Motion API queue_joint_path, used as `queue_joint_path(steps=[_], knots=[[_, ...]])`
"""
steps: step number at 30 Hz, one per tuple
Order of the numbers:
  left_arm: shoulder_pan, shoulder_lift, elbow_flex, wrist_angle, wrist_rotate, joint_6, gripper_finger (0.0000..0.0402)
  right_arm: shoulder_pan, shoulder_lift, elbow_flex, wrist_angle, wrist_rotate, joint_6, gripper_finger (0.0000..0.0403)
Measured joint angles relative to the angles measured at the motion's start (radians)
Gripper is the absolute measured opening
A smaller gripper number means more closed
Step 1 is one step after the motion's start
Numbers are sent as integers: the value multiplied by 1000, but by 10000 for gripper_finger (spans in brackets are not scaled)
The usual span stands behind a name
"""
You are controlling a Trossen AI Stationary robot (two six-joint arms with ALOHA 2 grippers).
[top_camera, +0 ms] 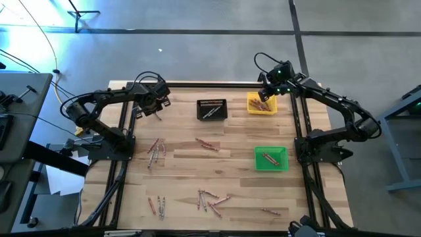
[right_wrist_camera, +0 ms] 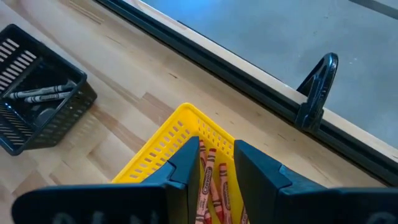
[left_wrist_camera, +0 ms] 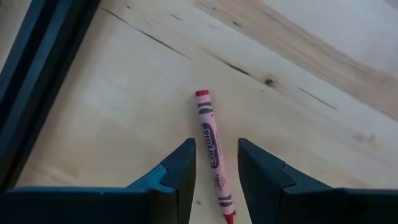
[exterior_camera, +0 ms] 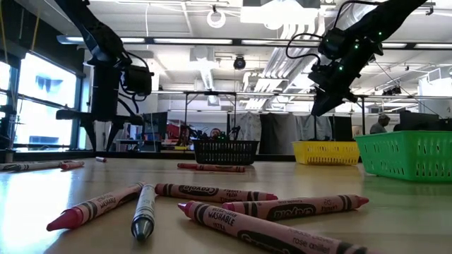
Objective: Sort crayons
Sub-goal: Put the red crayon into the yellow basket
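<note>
Over the table's (top_camera: pixel 230 168) far left part, the left gripper (left_wrist_camera: pixel 216 163) hangs with its fingers apart, grasping nothing; a red crayon (left_wrist_camera: pixel 212 144) lies flat on the wood below, showing in the gap between them. Whether the fingers touch it cannot be told. Over the yellow bin (top_camera: pixel 261 104) by the far edge, right of centre, the right gripper (right_wrist_camera: pixel 216 167) hovers with its fingers apart and empty, and several reddish crayons (right_wrist_camera: pixel 213 186) lie in the bin beneath. A black bin (top_camera: pixel 211 109) stands just left of the yellow one and holds grey crayons (right_wrist_camera: pixel 42 93). A green bin (top_camera: pixel 270 158) sits nearer the right edge at mid-depth with a couple of brownish crayons (top_camera: pixel 268 158) in it. More loose crayons are scattered on the wood: a cluster at the left (top_camera: pixel 155 151), a few at the centre (top_camera: pixel 207 145), and groups along the near edge (top_camera: pixel 209 199).
</note>
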Motion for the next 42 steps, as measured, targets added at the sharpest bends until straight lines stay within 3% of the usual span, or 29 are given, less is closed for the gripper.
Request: queue_joint_path(steps=[12,15,21,32,37,42], knots=[[1,148,7,46,38,-2,102,0,0,0,-1,-11,3,85],[-4,160,9,43,39,-5,87,0,0,0,-8,-20,4,85],[-13,132,4,19,34,11,12,0,0,4,-14,-52,59,85],[-27,-37,0,94,76,76,3,0,0,221,-143,-67,44,85],[-61,-170,-1,276,74,151,1,2,0,343,-219,-69,44,85],[-120,-256,1,670,99,320,1,2,0,425,-317,-159,90,85]])
